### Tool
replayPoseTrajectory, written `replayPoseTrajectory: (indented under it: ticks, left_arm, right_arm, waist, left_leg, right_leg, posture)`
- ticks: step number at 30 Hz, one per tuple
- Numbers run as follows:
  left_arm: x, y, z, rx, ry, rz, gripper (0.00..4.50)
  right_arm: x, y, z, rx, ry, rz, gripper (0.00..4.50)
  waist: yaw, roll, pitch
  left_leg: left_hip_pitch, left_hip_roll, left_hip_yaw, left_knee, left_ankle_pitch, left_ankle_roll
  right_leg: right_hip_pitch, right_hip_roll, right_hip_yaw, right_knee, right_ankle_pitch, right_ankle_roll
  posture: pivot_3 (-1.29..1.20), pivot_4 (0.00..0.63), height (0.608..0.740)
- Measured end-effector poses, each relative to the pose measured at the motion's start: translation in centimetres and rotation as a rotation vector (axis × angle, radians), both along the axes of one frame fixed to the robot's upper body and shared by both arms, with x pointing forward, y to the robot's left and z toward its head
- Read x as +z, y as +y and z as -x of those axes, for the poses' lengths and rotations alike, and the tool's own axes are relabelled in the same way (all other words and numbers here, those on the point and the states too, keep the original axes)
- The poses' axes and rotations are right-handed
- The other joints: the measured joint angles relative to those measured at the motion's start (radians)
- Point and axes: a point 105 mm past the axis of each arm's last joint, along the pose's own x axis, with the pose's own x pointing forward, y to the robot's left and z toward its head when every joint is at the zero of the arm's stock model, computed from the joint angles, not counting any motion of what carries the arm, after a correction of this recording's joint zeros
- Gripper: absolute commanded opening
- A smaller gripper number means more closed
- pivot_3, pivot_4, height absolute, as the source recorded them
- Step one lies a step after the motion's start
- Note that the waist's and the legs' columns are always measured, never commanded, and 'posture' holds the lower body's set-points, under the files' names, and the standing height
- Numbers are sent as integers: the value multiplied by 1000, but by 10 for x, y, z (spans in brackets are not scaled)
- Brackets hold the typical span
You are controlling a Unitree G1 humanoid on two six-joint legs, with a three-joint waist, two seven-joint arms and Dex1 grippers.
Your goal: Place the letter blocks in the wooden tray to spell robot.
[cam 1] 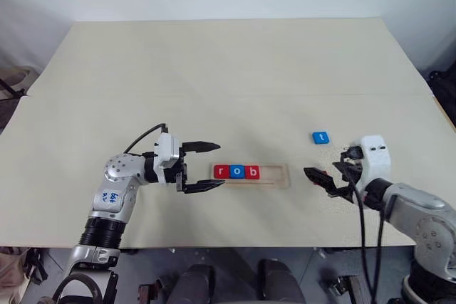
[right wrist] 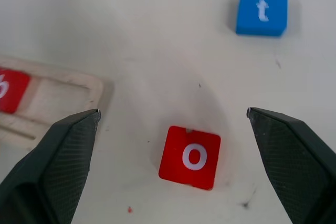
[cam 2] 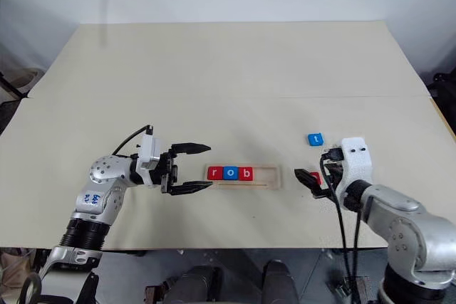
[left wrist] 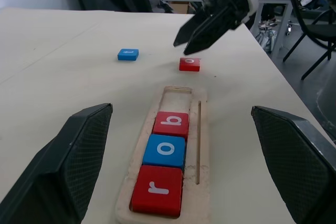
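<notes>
Risk of nudging red o block [right wrist: 190, 157], lying on tabletop [cam 1: 214, 69] between wide-spread right tool [right wrist: 173, 124] fingers beside wooden tray [cam 1: 279, 182], askew on closing; left tool [cam 1: 206, 165] also wide.

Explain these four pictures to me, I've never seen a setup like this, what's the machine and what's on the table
This is a humanoid robot with two arms, each ending in a two-fingered black gripper. Two pictures look down from cameras on its head; the other two come from cameras on its wrists, looking along the fingers. On the table lies a wooden tray already holding three letter blocks: r, o, b. A blue t block and a red o block lie loose on the table beside the tray. The left gripper hovers open at the tray's end, and the right gripper is open above the red o. Neither holds anything.
</notes>
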Motion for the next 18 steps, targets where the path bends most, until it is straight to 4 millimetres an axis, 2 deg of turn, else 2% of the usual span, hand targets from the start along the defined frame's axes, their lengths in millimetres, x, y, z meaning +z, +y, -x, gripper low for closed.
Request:
replayPoseTrajectory:
  ticks: [4, 7, 13, 18]
  left_arm:
    - [-1, 2, 0, 11, 3, -3, 4500]
    - [-1, 4, 0, 21, -1, -1, 4500]
    - [-5, 12, 2, 52, 5, -14, 4500]
    - [-2, 13, 3, 61, -4, -19, 4500]
  right_arm:
    - [9, -27, 4, 121, -83, 56, 4485]
    - [11, -39, 9, 239, -173, 98, 4485]
    - [-3, -82, 23, 329, -300, 188, 4485]
    - [-20, -105, 38, 322, -301, 247, 4485]
  waist:
    - [7, 0, 0]
    - [5, 0, 0]
    - [1, -1, 0]
    - [2, -1, 0]
  left_leg:
    - [0, 0, 0, 0, 0, 1]
    - [0, 0, 2, 0, 0, 1]
    - [1, 1, 2, 0, 0, 1]
    - [2, 1, 2, 0, 0, 1]
  right_leg:
    - [1, 0, -1, -1, 0, 0]
    - [2, 0, -1, -1, 0, 1]
    - [2, 1, -1, -1, 0, 1]
    - [2, 0, 0, -3, 0, 1]
  posture:
    - [0, 150, 740]
    - [0, 150, 740]
    - [0, 150, 740]
    - [0, 150, 740]
